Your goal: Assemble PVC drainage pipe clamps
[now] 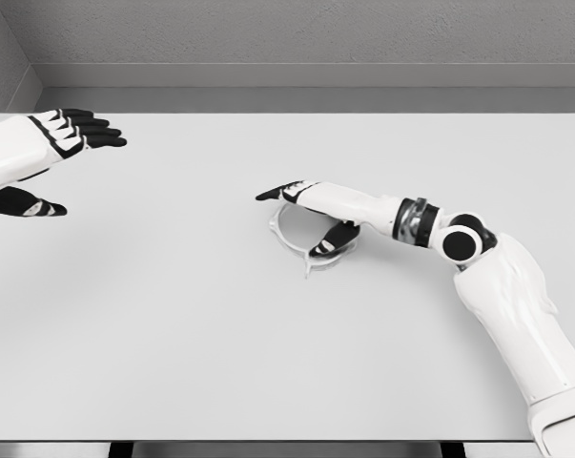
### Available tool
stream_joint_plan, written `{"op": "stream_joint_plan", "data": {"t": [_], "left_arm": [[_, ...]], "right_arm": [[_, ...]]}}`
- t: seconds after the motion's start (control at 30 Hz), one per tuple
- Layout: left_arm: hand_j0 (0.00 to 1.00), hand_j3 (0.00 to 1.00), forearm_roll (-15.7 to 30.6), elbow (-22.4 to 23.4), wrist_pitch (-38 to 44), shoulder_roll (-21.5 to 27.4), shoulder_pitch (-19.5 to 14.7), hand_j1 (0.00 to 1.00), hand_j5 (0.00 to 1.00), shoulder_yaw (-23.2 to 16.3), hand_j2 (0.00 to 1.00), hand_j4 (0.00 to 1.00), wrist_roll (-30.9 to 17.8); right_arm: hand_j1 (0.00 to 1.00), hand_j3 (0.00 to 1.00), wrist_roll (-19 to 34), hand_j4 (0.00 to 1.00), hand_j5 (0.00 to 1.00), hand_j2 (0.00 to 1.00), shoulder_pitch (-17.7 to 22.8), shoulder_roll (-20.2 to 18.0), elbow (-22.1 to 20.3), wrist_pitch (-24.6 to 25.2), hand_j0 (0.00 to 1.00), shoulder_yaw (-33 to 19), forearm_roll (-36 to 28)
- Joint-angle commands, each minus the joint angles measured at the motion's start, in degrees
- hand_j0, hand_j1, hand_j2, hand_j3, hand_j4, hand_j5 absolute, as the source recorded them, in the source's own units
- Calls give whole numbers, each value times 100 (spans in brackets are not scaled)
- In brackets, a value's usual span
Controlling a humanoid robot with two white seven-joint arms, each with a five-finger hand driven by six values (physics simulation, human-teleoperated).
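No text, label, brand, number or sign can be read anywhere in the view. Nothing is printed on the table (173,334), and no marking is seen on the white ring (289,232) lying near the table's middle.
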Motion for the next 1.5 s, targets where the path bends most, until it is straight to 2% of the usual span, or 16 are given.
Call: {"op": "stream_joint_plan", "data": {"t": [0.0, 0.13, 0.23, 0.4, 0.5, 0.6, 0.67, 0.73, 0.8, 0.87, 0.97, 1.1, 1.27, 1.47], "left_arm": [[100, 100, 30, -36, 15, -17, 0, 100, 100, -5, 100, 100, 0], [100, 100, 30, -71, 15, -25, 193, 100, 100, -84, 100, 100, -132], [100, 100, 13, -185, 15, -113, 193, 100, 100, -225, 100, 100, -141], [100, 100, 4, -185, 15, -148, 185, 100, 100, -225, 100, 100, -141], [100, 100, -22, -176, 15, -307, 150, 100, 100, -225, 100, 100, -264], [100, 100, -31, -176, 15, -324, 141, 100, 100, -225, 100, 100, -290], [100, 100, -31, -176, 15, -377, 123, 100, 100, -225, 100, 100, -299], [100, 100, -31, -176, 15, -403, 114, 100, 100, -225, 100, 100, -299], [100, 100, -31, -185, 15, -412, 114, 100, 100, -225, 100, 100, -299], [100, 100, -31, -185, 15, -430, 114, 100, 100, -242, 100, 100, -308], [100, 100, -40, -185, 15, -439, 105, 100, 100, -374, 100, 100, -413], [100, 100, -40, -185, 15, -439, 105, 100, 100, -374, 100, 100, -422], [100, 100, -31, -185, 15, -439, 105, 100, 100, -374, 100, 100, -413], [100, 100, -31, -185, 15, -430, 97, 100, 100, -374, 100, 100, -422]], "right_arm": [[100, 100, -2, 100, 100, 100, 0, 31, -6, 15, 100, 5, -47], [100, 100, -2, 100, 100, 100, 0, 110, -15, 15, 100, 14, -47], [100, 100, -2, 100, 100, 100, 0, 146, -15, 15, 100, 14, -47], [100, 100, -2, 100, 100, 100, -97, 102, 20, 15, 100, -56, -47], [100, 100, -2, 100, 100, 100, -158, 32, 38, 15, 100, -601, -47], [100, 100, -2, 100, 100, 100, -123, -276, -24, 15, 100, -917, -73], [100, 100, -2, 100, 100, 100, 0, -381, -217, 15, 100, -1111, -73], [100, 100, -2, 100, 100, 100, 193, -434, -551, 15, 100, -1111, -82], [100, 100, -2, 100, 100, 100, 307, -461, -603, 15, 100, -1146, -82], [100, 100, -2, 100, 100, 100, 545, -566, -929, 15, 100, -1155, -82], [100, 100, -2, 100, 100, 100, 624, -645, -1017, 15, 100, -1278, -91], [100, 100, -2, 100, 100, 100, 958, -724, -1412, 15, 100, -1269, -91], [100, 100, -2, 100, 100, 100, 1160, -680, -1527, 15, 100, -1138, -82], [100, 100, -2, 100, 100, 100, 1116, -584, -1395, 15, 100, -1050, -56]]}}
